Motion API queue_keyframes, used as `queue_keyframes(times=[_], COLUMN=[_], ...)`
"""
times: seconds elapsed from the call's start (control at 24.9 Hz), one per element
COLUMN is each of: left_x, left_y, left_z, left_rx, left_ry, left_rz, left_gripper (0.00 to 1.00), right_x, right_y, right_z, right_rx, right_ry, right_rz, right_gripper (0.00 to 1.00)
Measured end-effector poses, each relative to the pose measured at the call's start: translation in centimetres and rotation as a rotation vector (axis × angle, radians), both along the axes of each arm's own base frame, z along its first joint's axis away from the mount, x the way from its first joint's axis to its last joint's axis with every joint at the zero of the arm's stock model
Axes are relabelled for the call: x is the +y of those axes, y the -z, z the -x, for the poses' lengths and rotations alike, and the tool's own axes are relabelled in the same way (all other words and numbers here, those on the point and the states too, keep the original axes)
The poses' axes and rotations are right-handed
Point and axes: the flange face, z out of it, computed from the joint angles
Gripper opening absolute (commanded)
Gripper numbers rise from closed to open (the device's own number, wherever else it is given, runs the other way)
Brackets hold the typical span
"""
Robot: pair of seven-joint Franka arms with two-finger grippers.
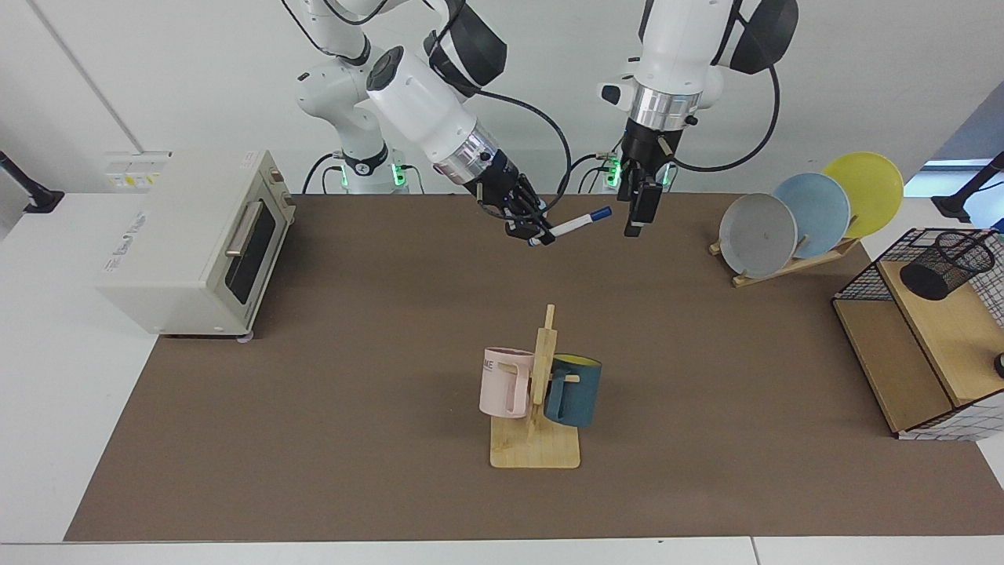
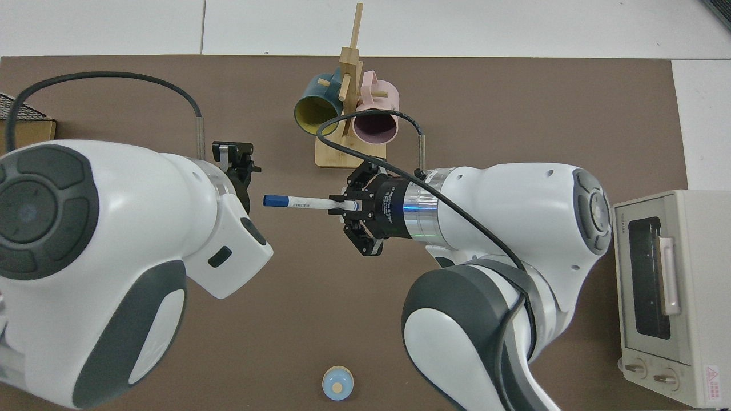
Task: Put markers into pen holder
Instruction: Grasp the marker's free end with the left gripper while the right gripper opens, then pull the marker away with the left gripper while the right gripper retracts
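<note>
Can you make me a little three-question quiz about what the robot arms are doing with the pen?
1. True or false: the marker is already in the pen holder.
2. Which gripper holds the marker: A the right gripper, B the left gripper, C neither?
3. Fill in: the marker's blue cap points toward the ____ gripper.

Key: 1. False; it is up in the air over the mat, far from the holder, which stands upright on the wooden shelf. 2. A; it grips the marker's uncapped end. 3. Left; that gripper hangs just beyond the cap, not touching it.
</note>
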Motion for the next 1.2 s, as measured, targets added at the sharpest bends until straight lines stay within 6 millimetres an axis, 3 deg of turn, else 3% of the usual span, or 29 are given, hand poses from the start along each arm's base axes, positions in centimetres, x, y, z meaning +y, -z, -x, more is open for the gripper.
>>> queue_keyframes(times=[0.12,0.16,0.24,0.36,0.44,0.6,0.64,0.72,1.04,1.2], left_x=[-1.5,-1.8,-2.4,-2.9,-2.9,-3.0,-3.0,-3.0,-2.6,-0.9], left_y=[0.4,0.5,0.5,0.5,0.6,0.9,1.0,1.0,1.1,1.5], left_z=[0.3,0.3,0.5,0.8,0.7,0.7,0.7,0.7,0.4,-0.2], left_rx=[-0.004,-0.006,-0.010,-0.012,-0.009,0.001,0.003,0.003,0.009,0.038], left_ry=[0.026,0.032,0.043,0.052,0.053,0.053,0.053,0.039,0.026,-0.034], left_rz=[0.003,0.004,0.007,0.008,0.007,0.004,0.003,0.007,0.006,-0.003], left_gripper=[0.98,0.92,0.67,0.18,0.01,0.00,0.00,0.00,0.00,0.00], right_x=[0.8,1.1,1.4,1.5,1.5,1.3,1.3,1.3,1.3,0.6], right_y=[0.0,0.0,0.1,0.2,0.3,0.3,0.4,0.4,0.5,0.8], right_z=[0.5,0.7,0.9,0.9,0.8,0.6,0.5,0.5,0.5,0.3], right_rx=[-0.017,-0.022,-0.025,-0.026,-0.028,-0.033,-0.037,-0.037,-0.079,-0.138], right_ry=[-0.035,-0.046,-0.058,-0.062,-0.063,-0.056,-0.051,-0.051,-0.101,-0.185], right_rz=[0.004,0.006,0.007,0.009,0.010,0.010,0.010,0.010,0.032,0.105], right_gripper=[0.00,0.00,0.00,0.00,0.00,0.01,0.24,1.00,1.00,1.00])
